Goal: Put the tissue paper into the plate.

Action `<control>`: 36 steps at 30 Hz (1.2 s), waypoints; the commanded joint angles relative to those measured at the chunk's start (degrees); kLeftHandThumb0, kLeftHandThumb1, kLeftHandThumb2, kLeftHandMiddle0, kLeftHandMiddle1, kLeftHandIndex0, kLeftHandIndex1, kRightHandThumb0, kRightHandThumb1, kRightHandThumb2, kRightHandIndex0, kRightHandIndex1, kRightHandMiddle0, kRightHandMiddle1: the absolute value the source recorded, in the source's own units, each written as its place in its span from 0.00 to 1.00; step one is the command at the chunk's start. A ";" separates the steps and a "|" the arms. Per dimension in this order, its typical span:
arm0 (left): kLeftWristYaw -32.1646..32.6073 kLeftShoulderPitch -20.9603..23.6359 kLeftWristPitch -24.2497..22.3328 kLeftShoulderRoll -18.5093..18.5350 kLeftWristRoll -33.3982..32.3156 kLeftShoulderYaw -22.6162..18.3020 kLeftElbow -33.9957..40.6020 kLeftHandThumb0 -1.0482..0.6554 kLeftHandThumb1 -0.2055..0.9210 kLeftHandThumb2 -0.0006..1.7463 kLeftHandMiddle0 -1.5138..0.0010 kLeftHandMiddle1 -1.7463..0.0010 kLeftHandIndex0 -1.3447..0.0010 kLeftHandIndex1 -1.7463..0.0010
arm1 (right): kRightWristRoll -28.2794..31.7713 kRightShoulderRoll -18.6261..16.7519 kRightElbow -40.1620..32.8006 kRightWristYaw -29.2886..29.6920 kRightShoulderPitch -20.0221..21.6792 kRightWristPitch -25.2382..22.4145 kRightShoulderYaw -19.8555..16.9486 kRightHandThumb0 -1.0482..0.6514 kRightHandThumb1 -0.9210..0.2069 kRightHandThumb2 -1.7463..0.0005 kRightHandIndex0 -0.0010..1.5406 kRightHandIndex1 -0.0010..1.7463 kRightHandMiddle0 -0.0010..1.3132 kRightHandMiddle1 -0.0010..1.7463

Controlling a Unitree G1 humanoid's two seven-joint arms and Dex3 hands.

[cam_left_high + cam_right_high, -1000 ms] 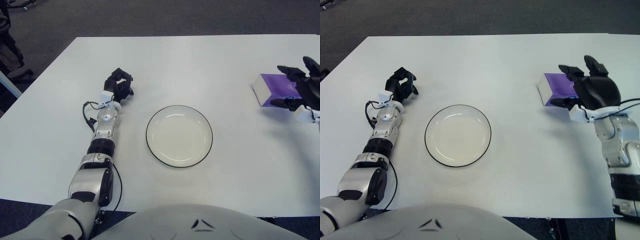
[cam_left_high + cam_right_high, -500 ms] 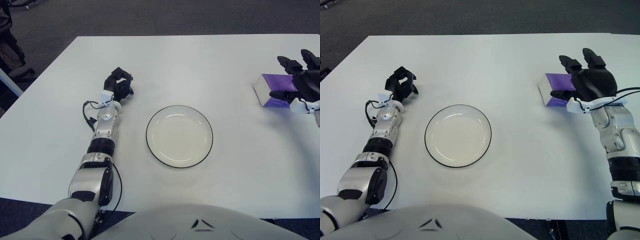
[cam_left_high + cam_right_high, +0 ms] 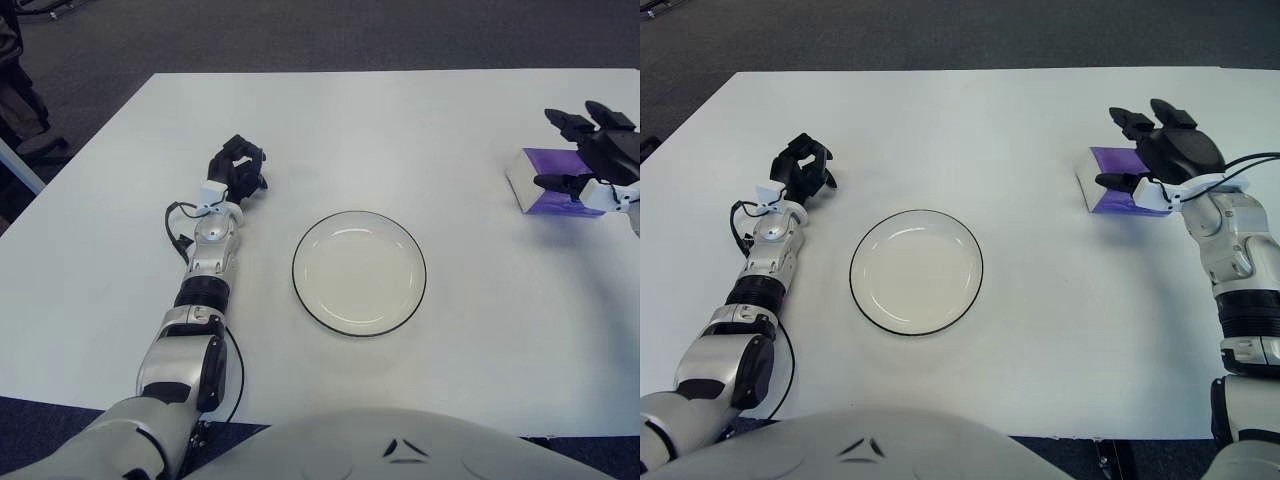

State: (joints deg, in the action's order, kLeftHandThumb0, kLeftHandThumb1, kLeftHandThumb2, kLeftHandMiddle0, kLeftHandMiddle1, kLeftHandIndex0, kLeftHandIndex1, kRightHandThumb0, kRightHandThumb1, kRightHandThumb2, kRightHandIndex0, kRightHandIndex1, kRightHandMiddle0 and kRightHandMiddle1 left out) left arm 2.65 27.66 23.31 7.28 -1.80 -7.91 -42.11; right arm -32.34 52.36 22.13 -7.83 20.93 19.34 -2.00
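Observation:
A purple tissue pack with a white end (image 3: pixel 1108 183) lies on the white table at the right. My right hand (image 3: pixel 1158 152) is over its right part, fingers spread around it and not closed on it. A white plate with a dark rim (image 3: pixel 916 271) sits at the table's middle, empty. My left hand (image 3: pixel 802 168) rests on the table at the left, fingers curled, holding nothing.
The white table (image 3: pixel 970 130) spreads all around the plate. Dark carpet lies beyond its far edge. A dark chair or stand (image 3: pixel 15 95) shows off the table's far left corner.
My right hand has moved forward and slightly left over the tissue pack, from its near right side to on top of it. The pack, plate and left hand have not moved.

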 commanded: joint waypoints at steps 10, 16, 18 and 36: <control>-0.16 -8.06 0.79 -1.14 0.82 0.58 -3.80 0.39 1.00 0.26 0.37 0.00 0.50 0.00 | 10.90 -1.17 4.35 -13.39 2.59 -4.09 0.54 0.00 0.00 0.71 0.00 0.00 0.06 0.00; -0.24 -8.23 0.72 -1.03 0.76 0.53 -3.46 0.39 1.00 0.26 0.37 0.00 0.50 0.00 | 15.41 -1.98 7.01 -17.67 3.25 -5.94 0.11 0.01 0.00 0.73 0.00 0.00 0.05 0.00; -0.24 -8.27 0.71 -1.01 0.76 0.53 -3.39 0.39 1.00 0.26 0.37 0.00 0.50 0.00 | 16.56 -2.14 7.73 -18.63 3.52 -6.34 0.02 0.01 0.00 0.73 0.00 0.00 0.05 0.00; -0.63 -8.45 0.93 -0.56 0.59 0.34 -3.26 0.39 1.00 0.26 0.37 0.00 0.50 0.00 | 24.59 -2.20 13.48 -26.70 5.25 -8.71 -0.66 0.04 0.00 0.74 0.00 0.00 0.00 0.00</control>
State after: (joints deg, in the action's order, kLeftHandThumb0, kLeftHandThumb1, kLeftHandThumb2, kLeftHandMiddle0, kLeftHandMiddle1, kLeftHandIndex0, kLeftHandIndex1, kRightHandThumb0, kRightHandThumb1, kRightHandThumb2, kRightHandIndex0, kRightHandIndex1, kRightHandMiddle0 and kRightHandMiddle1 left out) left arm 2.50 27.11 23.31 7.67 -1.80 -7.90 -40.90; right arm -8.36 50.89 33.36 -32.21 26.95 11.19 -3.47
